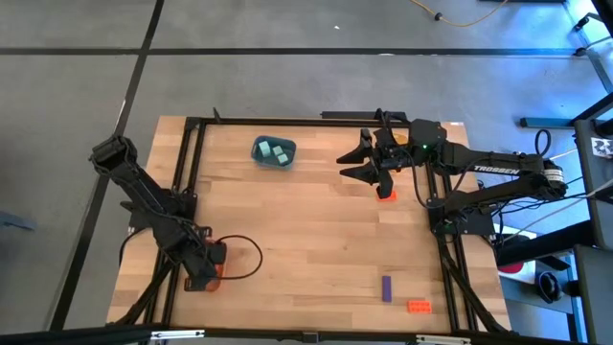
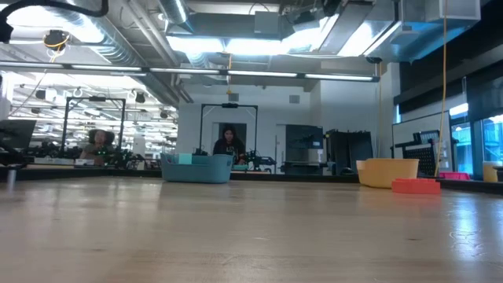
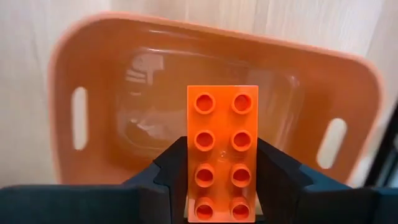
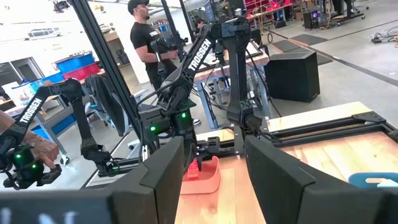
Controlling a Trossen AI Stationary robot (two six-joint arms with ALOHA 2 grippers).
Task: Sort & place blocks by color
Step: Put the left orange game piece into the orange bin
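I am pinching an orange block [image 3: 222, 155] between the fingers of my left gripper [image 3: 222, 186], studs facing the wrist camera, and holding it just above the orange tray [image 3: 81, 74], which is filling most of that picture. In the high view this gripper [image 1: 203, 261] is sitting at the lower left of the table [image 1: 306, 240], over that tray [image 1: 216, 271].

My right gripper [image 1: 362, 163] is hanging at the upper right of the high view with its fingers spread, holding nothing. An orange piece [image 1: 386, 195] is lying on the table just below it.

The blue tray [image 1: 274, 153] is standing at upper centre with teal blocks [image 1: 279, 150] inside. A purple block [image 1: 386, 287] and another orange block [image 1: 418, 306] are lying close together at the lower right.

In the low view the blue tray [image 2: 196, 167] is showing left of centre, and a yellow tray [image 2: 387, 171] with an orange block [image 2: 416, 185] at the right.
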